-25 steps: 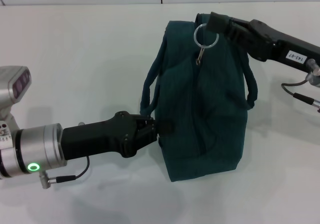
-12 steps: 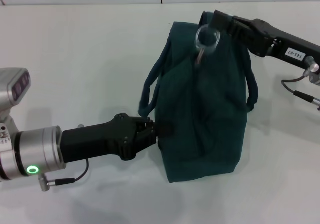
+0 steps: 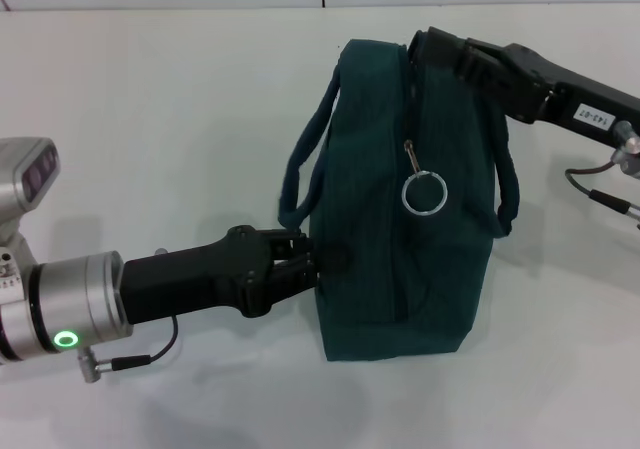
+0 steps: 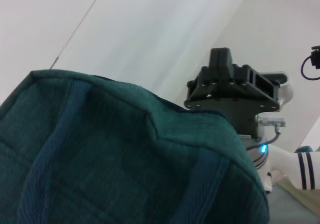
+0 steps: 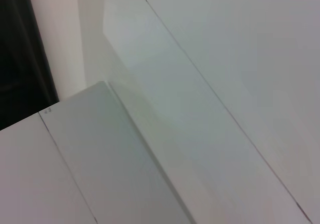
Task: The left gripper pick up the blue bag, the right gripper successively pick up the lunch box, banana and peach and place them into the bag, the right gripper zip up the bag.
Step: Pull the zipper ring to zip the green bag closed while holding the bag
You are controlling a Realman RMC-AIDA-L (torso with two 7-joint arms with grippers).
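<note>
One table (image 3: 150, 119), white and broad, carries everything. On it sits one blue bag (image 3: 400, 199), dark teal in colour, with its long axis running from near the robot toward the far edge of the table, its zippered top seam facing up to the head camera. The zip line runs along that same axis and is open at its far end, down to the zip pull. Two carry handles (image 3: 300, 179) loop out, one on each long side of the bag. No lunch box, banana or peach shows anywhere.

Two arms are in view. The left gripper (image 3: 300, 259) reaches in from the robot's left and is pressed against the bag's left side near its nearer end, jaws pinching the fabric just below the left handle. The right gripper (image 3: 425, 44) lies at the bag's far end, touching its top corner; its jaws are closed.

One small metal ring (image 3: 423, 191) hangs free from the zip pull and lies flat on the bag's upper face, apart from both grippers.
</note>
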